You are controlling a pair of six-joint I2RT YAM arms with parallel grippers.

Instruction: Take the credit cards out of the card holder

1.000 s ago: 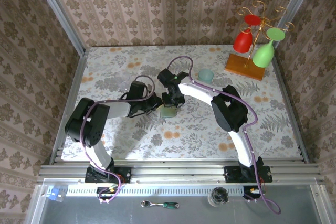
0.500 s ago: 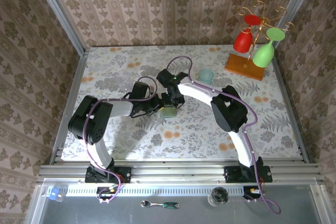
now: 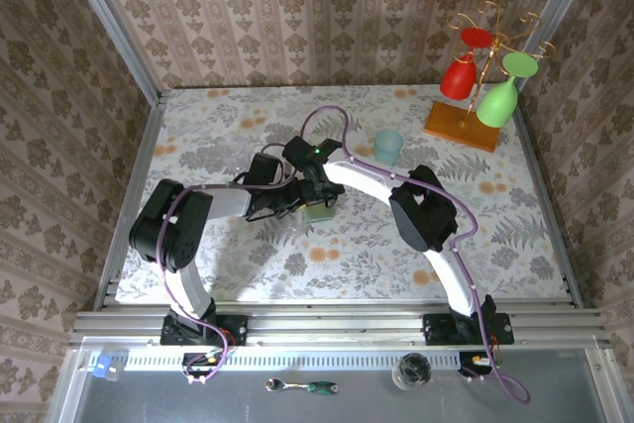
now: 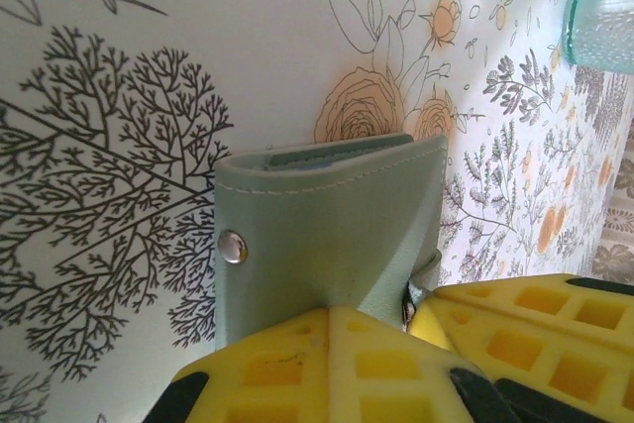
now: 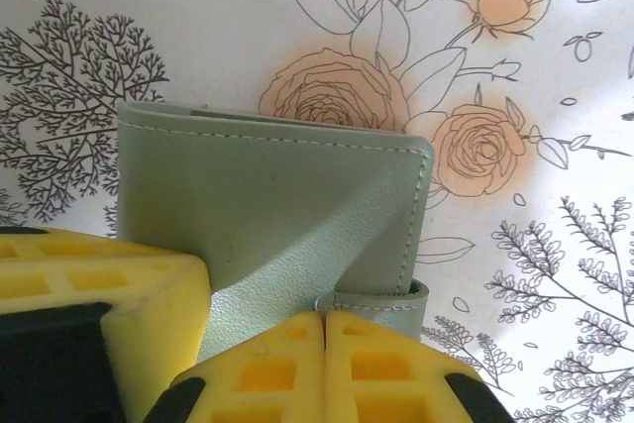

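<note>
**Two tools share one grip on the folded card holder**

The card holder (image 3: pixel 317 211) is at the middle of the flowered tabletop (image 3: pixel 495 235), with the teal cup (image 3: pixel 387 145) farther back and to the right. The left tool (image 4: pixel 327 344) is pressed together on one edge of the holder, below the snap button (image 4: pixel 233 246). The right tool (image 5: pixel 325 329) pinches that same edge just alongside, next to the closing strap (image 5: pixel 381 296). This double hold probably lets one tool steady a flap while the other peels its side away. The holder looks folded shut, so the cards are likely inside, and opening it comes first.
</note>
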